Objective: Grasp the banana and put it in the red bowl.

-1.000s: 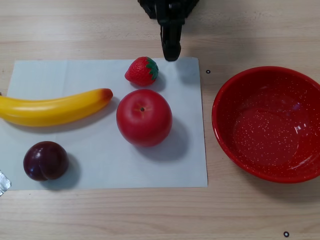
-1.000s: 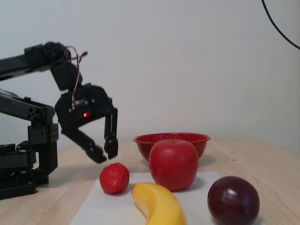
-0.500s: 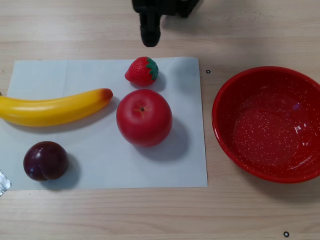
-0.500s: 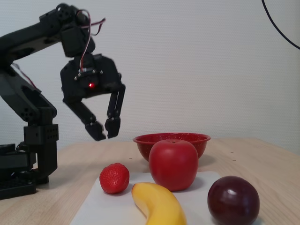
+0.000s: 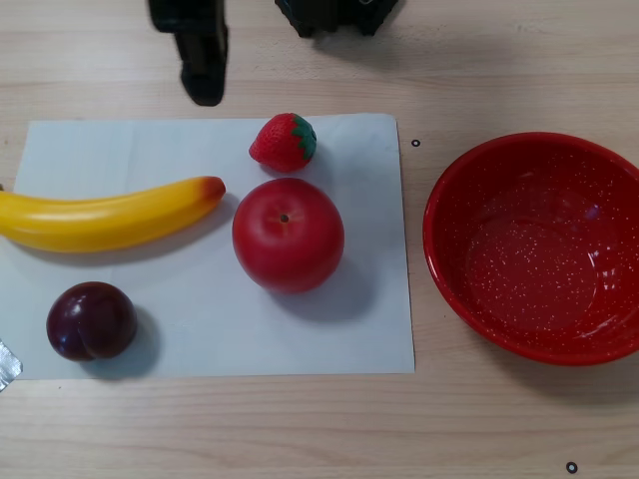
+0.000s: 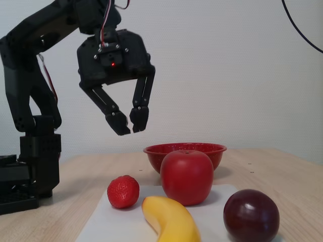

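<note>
Nearest you in the fixed view, the banana (image 6: 170,221) lies on the white sheet (image 6: 217,199) with its blunt end away from the lens, a dark plum (image 6: 251,216) to its right. Behind them stand the apple (image 6: 186,177) and a strawberry (image 6: 123,191), and farthest back sits the red bowl (image 6: 184,154).

Your hand (image 6: 130,124) hangs well above the surface, released, fingertips (image 6: 119,124) only slightly apart and holding nothing. That narrow gap is your first risk: descend like this and the tips may land on top of the banana and skid off its glossy skin, so widen them first.

In the other view the banana (image 5: 105,217) stretches across the left of the sheet (image 5: 329,329), its orange tip just beside the apple (image 5: 288,235), with the strawberry (image 5: 284,141) close above. A grasp near that tip could knock either one rolling; the middle looks safer.

An off-centre pinch may let the long fruit swing and slip in transit. The bowl (image 5: 454,195) stands just right of the sheet, past the apple, so a low carry might clip the apple or the bowl's rim.
</note>
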You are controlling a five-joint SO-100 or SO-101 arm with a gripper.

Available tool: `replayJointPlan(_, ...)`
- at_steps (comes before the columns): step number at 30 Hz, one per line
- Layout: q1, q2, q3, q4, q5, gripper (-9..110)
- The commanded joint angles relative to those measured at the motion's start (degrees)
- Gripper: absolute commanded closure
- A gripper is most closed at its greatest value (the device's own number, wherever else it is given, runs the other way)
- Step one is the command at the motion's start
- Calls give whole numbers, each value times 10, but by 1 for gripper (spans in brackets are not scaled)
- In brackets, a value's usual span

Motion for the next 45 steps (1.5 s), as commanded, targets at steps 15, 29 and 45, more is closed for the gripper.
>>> replayJointPlan(15, -97, -212, -311, 107, 109, 97)
replayJointPlan(29, -93, -352, -397, 67, 112, 82)
replayJointPlan(45, -92, -411, -344, -95, 138, 56)
